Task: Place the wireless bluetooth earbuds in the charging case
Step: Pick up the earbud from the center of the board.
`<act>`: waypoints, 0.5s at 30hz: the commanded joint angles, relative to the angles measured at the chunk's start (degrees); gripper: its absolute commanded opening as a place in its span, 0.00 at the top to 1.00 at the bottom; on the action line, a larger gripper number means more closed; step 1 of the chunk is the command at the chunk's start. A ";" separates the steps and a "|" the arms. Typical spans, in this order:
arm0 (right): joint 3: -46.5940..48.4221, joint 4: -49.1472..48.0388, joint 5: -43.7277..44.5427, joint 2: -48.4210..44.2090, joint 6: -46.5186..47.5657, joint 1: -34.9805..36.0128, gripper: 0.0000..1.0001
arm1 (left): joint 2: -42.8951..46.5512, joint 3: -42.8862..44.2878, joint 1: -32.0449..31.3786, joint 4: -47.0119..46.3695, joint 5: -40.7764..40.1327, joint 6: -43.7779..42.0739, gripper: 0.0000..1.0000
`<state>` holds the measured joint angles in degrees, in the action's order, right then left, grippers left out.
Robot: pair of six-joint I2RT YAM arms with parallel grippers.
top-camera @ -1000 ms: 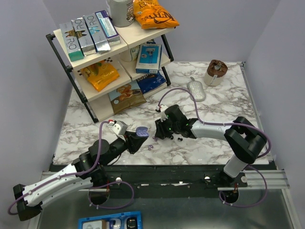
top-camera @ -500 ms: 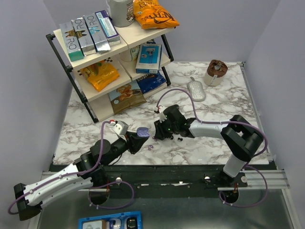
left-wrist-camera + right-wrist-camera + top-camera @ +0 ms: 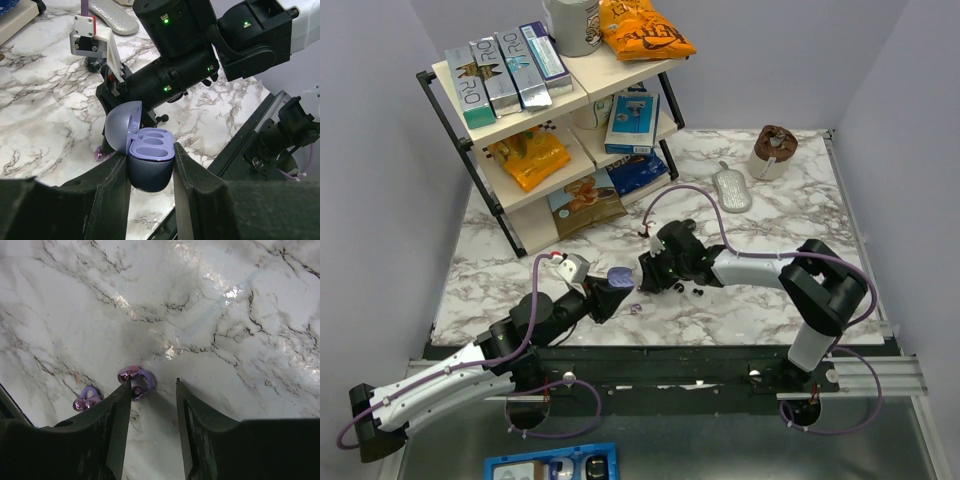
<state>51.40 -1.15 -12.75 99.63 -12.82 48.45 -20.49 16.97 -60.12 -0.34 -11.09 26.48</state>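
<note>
While both wells of the open, lilac-lined, dark-blue clamshell charging case (image 3: 150, 150) gape empty, the left gripper (image 3: 151, 172) clamps it by the sides above the white marble tabletop (image 3: 235, 315), with the lid tipped back toward ten o'clock. Neither of the two glossy purple earbuds is seated. On this showing the task is barely begun, with both pick-ups and both insertions left to do.

Seen from the right wrist, the right gripper (image 3: 152, 387) hangs low over the table, jaws parted and holding nothing. One earbud (image 3: 136, 379) lies at the tip of the nine o'clock finger. The second earbud (image 3: 86, 400) is at eight o'clock of the first, outside the jaws. Whether that finger touches the nearer bud cannot be made out.

From overhead, the right wrist's black body hides its fingertips, and the case sits near it at nine o'clock.
</note>
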 commanded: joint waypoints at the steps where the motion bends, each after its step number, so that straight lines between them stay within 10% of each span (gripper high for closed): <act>1: 0.46 3.78 0.71 1.53 0.78 1.30 0.51 | 0.01 -0.27 -0.17 -1.42 1.07 0.59 1.00; 15: 0.90 5.19 1.24 1.97 0.95 2.70 0.59 | -0.08 -0.45 -0.26 -1.77 2.04 0.94 1.00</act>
<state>51.92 0.08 -11.77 99.77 -12.34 50.00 -20.53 16.97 -60.12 -0.45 -10.48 26.79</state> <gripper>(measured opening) 0.425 0.416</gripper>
